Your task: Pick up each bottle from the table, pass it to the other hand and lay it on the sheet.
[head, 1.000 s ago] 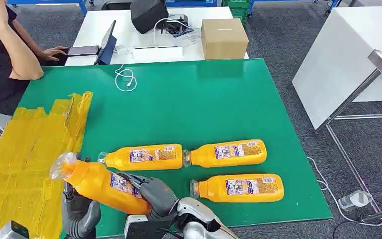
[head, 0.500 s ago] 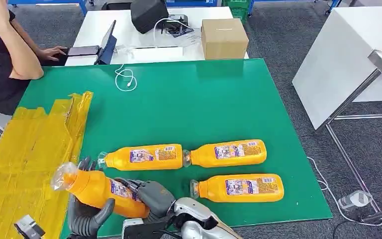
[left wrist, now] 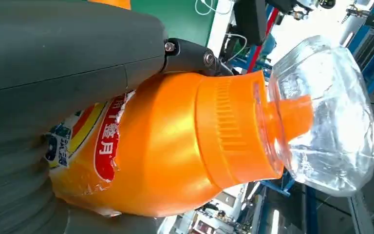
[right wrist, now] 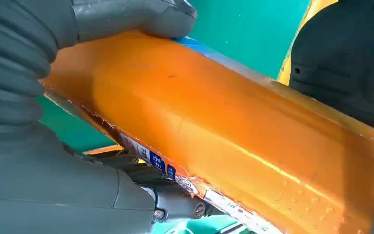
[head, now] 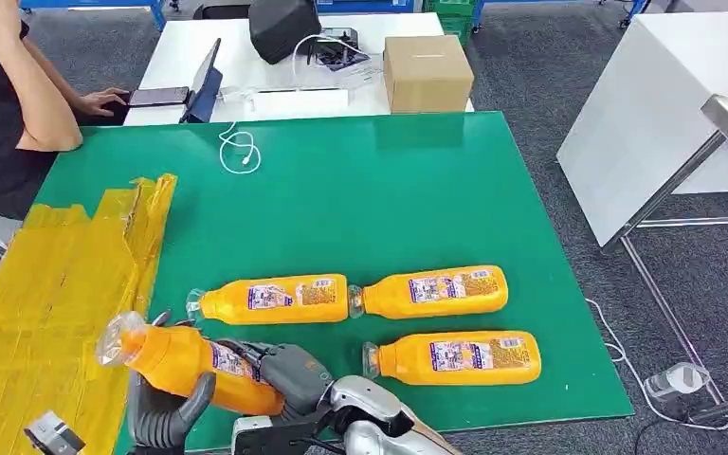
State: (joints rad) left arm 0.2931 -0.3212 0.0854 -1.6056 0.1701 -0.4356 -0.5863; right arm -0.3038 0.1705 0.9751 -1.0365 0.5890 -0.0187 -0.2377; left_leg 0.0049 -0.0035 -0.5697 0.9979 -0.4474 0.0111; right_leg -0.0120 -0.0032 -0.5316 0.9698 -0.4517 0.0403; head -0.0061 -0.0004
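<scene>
An orange bottle (head: 185,365) with a clear cap is held above the green table's near left corner, cap toward the yellow sheet (head: 52,303). My right hand (head: 289,374) grips its base end. My left hand (head: 166,412) wraps around its neck end from below. In the left wrist view the bottle (left wrist: 190,146) lies against the left hand (left wrist: 53,63), thumb across the label. In the right wrist view my right hand (right wrist: 39,73) clasps the bottle (right wrist: 214,126). Three more orange bottles lie on the table: one (head: 275,299), one (head: 433,292) and one (head: 457,357).
The green table (head: 360,190) carries a white cable (head: 239,150) at its far edge. Behind it a white desk holds a cardboard box (head: 427,72), a laptop and a black bag. A person (head: 5,104) sits at the far left. A white table (head: 659,104) stands at right.
My left hand has come down and closed around the bottle's neck end. The bottle has dropped lower, still tilted cap end up, while my right hand keeps its hold on the base.
</scene>
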